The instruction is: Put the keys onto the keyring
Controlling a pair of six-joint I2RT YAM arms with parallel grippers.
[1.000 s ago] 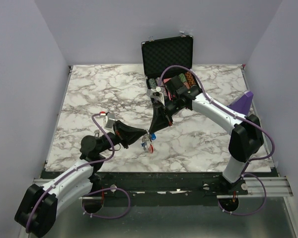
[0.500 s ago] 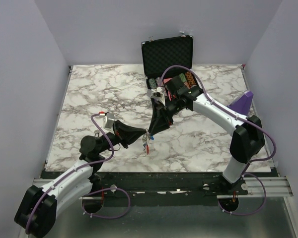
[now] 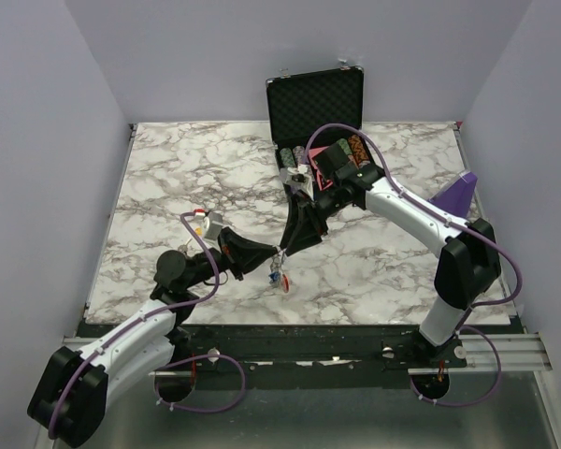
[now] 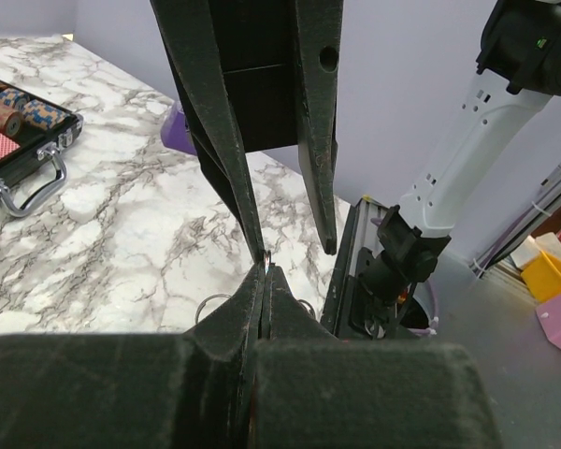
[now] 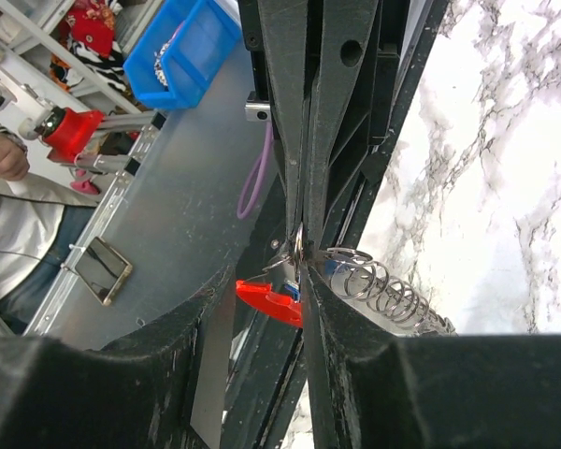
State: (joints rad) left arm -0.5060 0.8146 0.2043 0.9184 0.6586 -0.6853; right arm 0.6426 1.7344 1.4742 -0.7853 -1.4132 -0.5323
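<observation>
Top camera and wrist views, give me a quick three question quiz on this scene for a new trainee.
1. True or false: the left gripper stands wide open.
2. Whose fingers stand apart? A left gripper, B right gripper, C neither.
3. Fill in: the open case stands at the table's ___ edge.
Key: 1 false, it is shut on the keyring. 2 B. 3 far.

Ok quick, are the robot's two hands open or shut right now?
Left gripper: jaws shut on the keyring.
Right gripper: jaws open, holding nothing.
</observation>
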